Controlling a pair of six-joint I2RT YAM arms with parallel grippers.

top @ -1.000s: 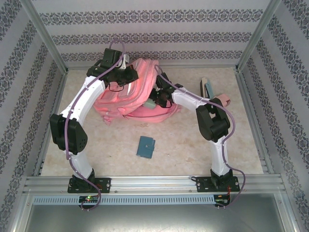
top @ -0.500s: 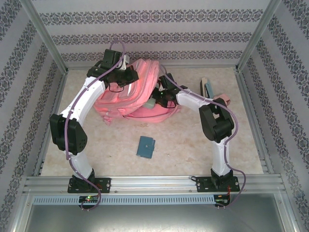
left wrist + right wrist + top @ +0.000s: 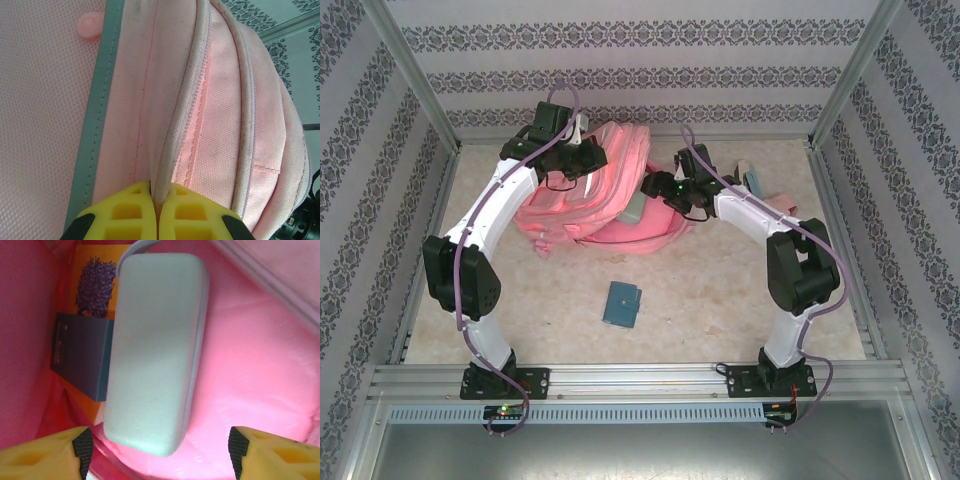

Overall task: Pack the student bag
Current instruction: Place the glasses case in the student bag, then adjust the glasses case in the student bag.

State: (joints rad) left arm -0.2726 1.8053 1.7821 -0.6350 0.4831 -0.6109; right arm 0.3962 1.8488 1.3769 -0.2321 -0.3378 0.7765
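Pink fabric identifies the student bag [image 3: 620, 155], lying on its side at the far middle of the desk [image 3: 720, 290], with its mouth turned to the right. My left end effector [image 3: 156, 200] is pinched fully closed on a seam edge of the bag. I judge this grip holds the mouth apart. My right end effector [image 3: 160, 440] is at the mouth with its fingers spread and nothing held. The pale grey-green case [image 3: 155, 350] lies between and beyond the tips, with a gap on either side. It rests on the lining, touching a dark blue box [image 3: 80, 355] and partly over an orange book [image 3: 95, 285]. I judge the step in hand to be settling the case deeper in the bag with the right arm. To do it well, I would push straight along the case's length. I would keep the fingers wide enough to miss its corners and low enough to avoid snagging the upper flap. The left grip should not slacken until the right arm is out. A teal wallet-like item [image 3: 621, 304] waits on the near desk, well apart from the bag.
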